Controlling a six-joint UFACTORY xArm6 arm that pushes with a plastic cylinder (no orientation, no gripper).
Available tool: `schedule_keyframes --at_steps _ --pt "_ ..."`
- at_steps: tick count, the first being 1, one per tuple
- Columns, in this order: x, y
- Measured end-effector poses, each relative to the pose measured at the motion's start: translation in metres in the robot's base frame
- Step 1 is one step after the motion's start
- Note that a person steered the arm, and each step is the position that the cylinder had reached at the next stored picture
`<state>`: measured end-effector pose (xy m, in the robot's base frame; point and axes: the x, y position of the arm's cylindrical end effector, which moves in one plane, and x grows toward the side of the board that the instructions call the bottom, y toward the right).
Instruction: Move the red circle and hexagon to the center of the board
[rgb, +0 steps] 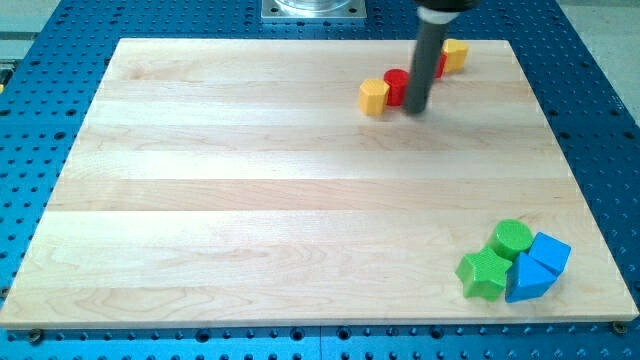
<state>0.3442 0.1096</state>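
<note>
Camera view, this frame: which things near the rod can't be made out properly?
- Red block: the rod covers its right side, but its round top shows it is the circle.
- A second red piece shows only as a sliver right of the rod; shape hidden.
- My tip: whether it touches the red block cannot be told.
- Yellow block near the view's top: the rod hides its left part.

rod (424, 60): straight, dark grey, round | top: wider black collar | my tip (415, 110): blunt, dark
</note>
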Motion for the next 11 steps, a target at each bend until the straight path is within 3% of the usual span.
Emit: schedule_keyframes --at_steps 1,2,5,6,7,9,10,11 --pt "0.014 -0.039" --pt "0.014 -0.030" --pt "-0.009 0.083" --pt "-0.044 0.069" --pt "-0.048 0.013" --pt "0.022 -0.120" --pt "0.016 -0.099" --pt "-0.012 0.003"
